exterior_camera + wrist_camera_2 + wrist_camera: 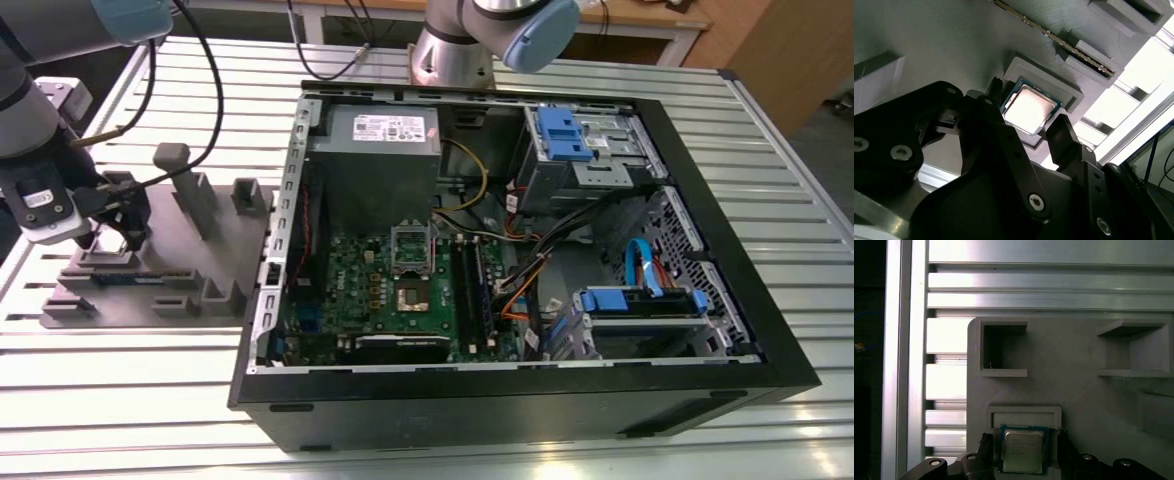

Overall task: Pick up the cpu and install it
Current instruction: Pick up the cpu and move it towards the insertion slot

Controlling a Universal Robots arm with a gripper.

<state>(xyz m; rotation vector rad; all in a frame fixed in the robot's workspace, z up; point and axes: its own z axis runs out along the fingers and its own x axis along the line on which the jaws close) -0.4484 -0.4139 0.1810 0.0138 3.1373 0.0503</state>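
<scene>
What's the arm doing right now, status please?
Jaws open, low over the fixture, straddling the cpu. Cpu flat in its pocket, not lifted. Nothing between jaws and cpu.

My arm [454,55] is gleaming silver-grey, pale blue caps [541,30] are rounding off its joints, and a black cable [207,70] is trailing alongside. My fingers [999,135] are showing matte black and angular, with silver screws [1036,202] dotting their links.

In the exterior view, the slatted aluminium counter [134,400] bore a grey plastic fixture [187,262] at the frame's left and an open computer case [534,397] centre-right.
</scene>
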